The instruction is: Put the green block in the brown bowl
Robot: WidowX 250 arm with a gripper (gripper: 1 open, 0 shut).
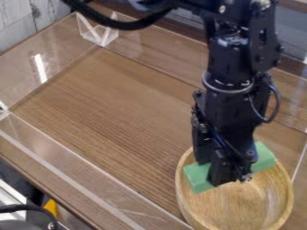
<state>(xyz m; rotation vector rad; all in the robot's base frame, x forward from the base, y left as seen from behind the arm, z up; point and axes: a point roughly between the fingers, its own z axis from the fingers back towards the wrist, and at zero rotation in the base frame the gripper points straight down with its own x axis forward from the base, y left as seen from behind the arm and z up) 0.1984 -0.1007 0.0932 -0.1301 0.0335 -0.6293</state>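
The green block (193, 178) hangs low over the back rim of the brown bowl (271, 212), which sits at the front right of the wooden table. The block's ends stick out on both sides of the fingers. My gripper (228, 179) points straight down from the black arm and is shut on the middle of the block. The fingers hide the block's centre and part of the bowl's rim. I cannot tell whether the block touches the rim.
Clear acrylic walls (48, 63) fence the wooden table top (120, 108) on the left and front. A small clear stand (99, 34) sits at the back edge. Black cables loop beside the arm. The bowl lies close to the front right corner.
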